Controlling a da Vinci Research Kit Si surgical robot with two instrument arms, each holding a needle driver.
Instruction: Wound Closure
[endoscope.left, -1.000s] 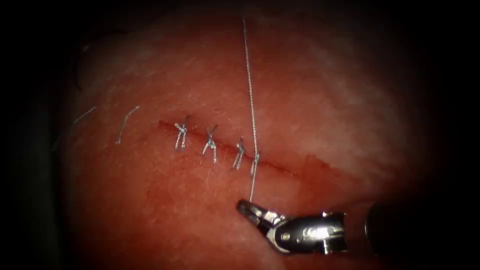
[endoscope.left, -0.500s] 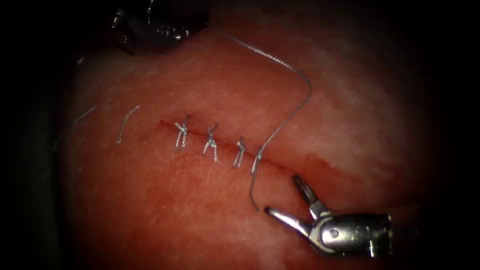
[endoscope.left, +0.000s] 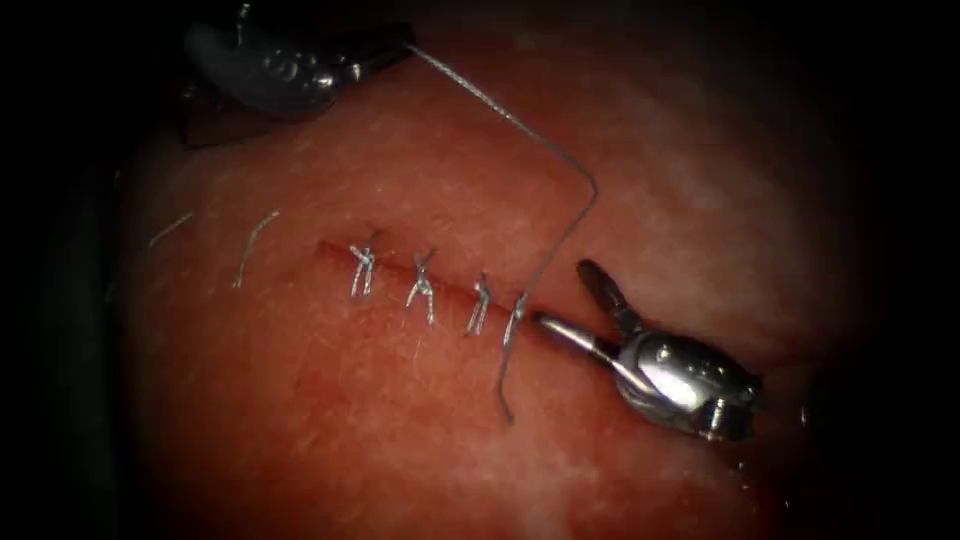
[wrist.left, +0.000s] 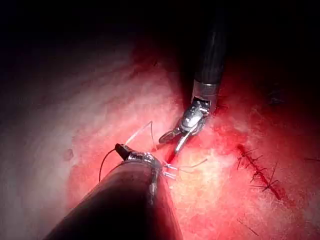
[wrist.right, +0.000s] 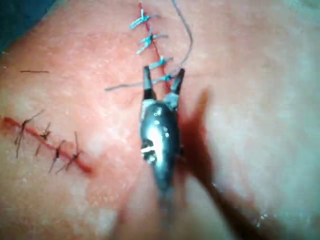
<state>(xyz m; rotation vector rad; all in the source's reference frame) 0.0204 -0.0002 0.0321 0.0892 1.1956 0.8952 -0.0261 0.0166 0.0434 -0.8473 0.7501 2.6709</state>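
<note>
While the left tool (endoscope.left: 395, 48) grips the thread (endoscope.left: 520, 120) slack, the right tool (endoscope.left: 565, 295), gaping and empty beside the last stitch (endoscope.left: 513, 322), should straddle only thread, sparing tissue (endoscope.left: 330, 400).

No readable text, label, brand, number or sign appears on anything in these views.
</note>
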